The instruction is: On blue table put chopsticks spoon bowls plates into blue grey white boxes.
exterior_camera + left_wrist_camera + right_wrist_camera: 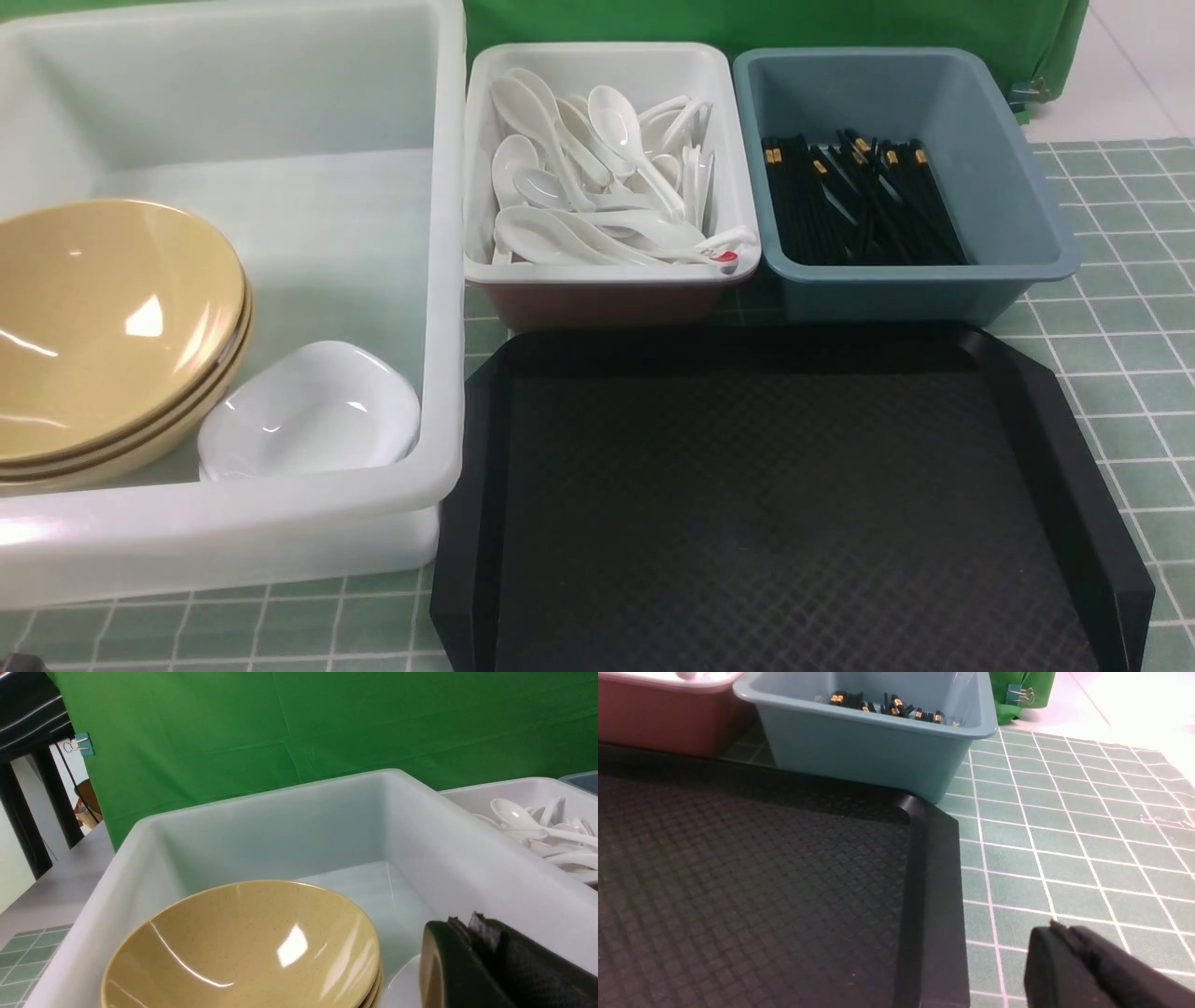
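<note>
A stack of tan bowls (103, 327) and a small white plate (313, 411) lie in the big white box (448, 280). White spoons (597, 177) fill the middle white box (607, 271). Black chopsticks (859, 201) lie in the blue box (934, 280). My left gripper (462, 926) is shut and empty, in front of the big box. My right gripper (1057, 931) is shut and empty, over the tablecloth beside the black tray (934, 905). Only the tip of my left gripper shows in the front view.
The black tray (784, 504) lies in front of the two small boxes with nothing on it. The green-checked cloth (1111, 327) covers the table. A green backdrop (280, 742) hangs behind the boxes.
</note>
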`<state>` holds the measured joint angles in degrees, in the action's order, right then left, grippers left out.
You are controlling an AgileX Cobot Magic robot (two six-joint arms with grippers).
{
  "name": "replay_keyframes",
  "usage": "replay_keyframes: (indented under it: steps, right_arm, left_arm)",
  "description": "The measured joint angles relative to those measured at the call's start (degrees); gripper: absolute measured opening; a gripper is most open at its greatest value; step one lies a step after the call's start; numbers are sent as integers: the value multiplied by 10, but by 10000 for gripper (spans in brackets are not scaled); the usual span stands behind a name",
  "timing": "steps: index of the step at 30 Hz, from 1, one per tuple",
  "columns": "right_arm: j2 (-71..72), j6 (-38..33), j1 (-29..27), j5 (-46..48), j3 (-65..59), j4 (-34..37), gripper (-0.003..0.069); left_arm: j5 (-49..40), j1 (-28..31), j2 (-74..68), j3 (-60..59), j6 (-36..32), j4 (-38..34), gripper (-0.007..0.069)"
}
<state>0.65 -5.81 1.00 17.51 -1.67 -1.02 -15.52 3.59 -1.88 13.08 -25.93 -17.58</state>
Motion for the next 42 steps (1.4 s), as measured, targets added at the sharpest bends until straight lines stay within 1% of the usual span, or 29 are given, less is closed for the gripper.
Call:
replay_keyframes:
  steps: [4,5,7,10,11,12,13,14,17,22,42]
  right_arm:
    - [0,0,0,0,0,-1,53]
    - [0,0,-1,0,0,-2,54]
    - [0,0,-1,0,0,-2,57]
    - [0,0,-1,0,0,-2,61]
    - [0,0,-1,0,0,-2,62]
    - [0,0,-1,0,0,-2,63]
    - [0,0,-1,0,0,-2,66]
    - [0,0,-1,0,0,-2,67]
    - [0,0,-1,0,0,-2,71]
    - [0,0,-1,0,0,-2,77]
    - [0,0,-1,0,0,-2,82]
  left_arm:
    - [20,6,22,-27,6,40,4]
    - [41,6,25,-47,28,62,4]
    - [69,4,26,-79,83,80,4]
    - [76,-3,27,-123,152,110,4]
    - [73,-7,27,-135,172,125,4]
    - [71,-8,27,-135,176,127,4]
    - [58,-13,27,-145,211,145,4]
    - [44,-15,27,-146,221,151,4]
    - [-25,-24,27,-145,255,161,4]
    - [-39,-27,27,-144,259,163,4]
    - [-43,-28,27,-143,259,163,4]
